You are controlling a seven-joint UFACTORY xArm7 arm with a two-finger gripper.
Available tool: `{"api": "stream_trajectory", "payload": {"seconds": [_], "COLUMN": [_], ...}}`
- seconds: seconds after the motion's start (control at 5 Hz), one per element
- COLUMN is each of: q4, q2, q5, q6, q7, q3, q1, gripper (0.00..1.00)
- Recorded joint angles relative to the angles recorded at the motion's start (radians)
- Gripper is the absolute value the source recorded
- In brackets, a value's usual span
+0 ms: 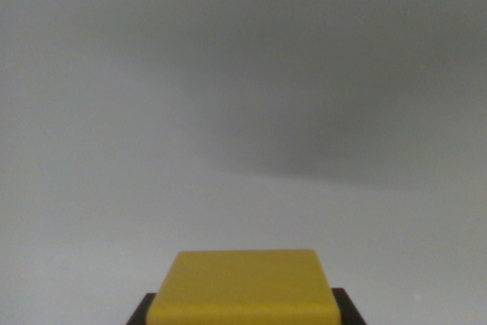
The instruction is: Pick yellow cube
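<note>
Wrist view. The yellow cube occupies the bottom centre of the frame, its upper face turned toward the camera and its lower part cut off by the frame edge. Dark shapes project just past the cube on either flank, one at the wrist view's left and one at the wrist view's right; these are probably parts of the jaws, but too little of them is visible to be sure. The jaws are clamped on the cube, though no contact line between pad and cube face is shown.

The cube sits centred between the two dark shapes, which is the placement a symmetric pinch would require: equal clearance on both sides prevents the cube from being pushed sideways as the jaws meet it. Behind the cube extends a plain grey surface, presumably the desk, out of focus, with a soft darker shadow beyond the jaws toward the wrist view's right. The cube no longer rests on the desk but is raised above it, held between the jaws.
</note>
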Motion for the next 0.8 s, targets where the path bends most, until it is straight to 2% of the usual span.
{"api": "stream_trajectory", "payload": {"seconds": [0.2,0.4,0.6,0.8], "q4": [0.029,0.029,0.060,0.060], "q2": [-0.016,-0.016,-0.032,-0.032], "q5": [0.0026,0.0026,0.0055,0.0055], "q6": [0.044,0.044,0.092,0.092], "q7": [-0.001,-0.001,-0.002,-0.002], "q3": [0.001,0.001,0.001,0.001], "q1": [-0.0007,-0.0007,-0.0016,-0.0016], "gripper": [1.00,1.00,1.00,1.00]}}
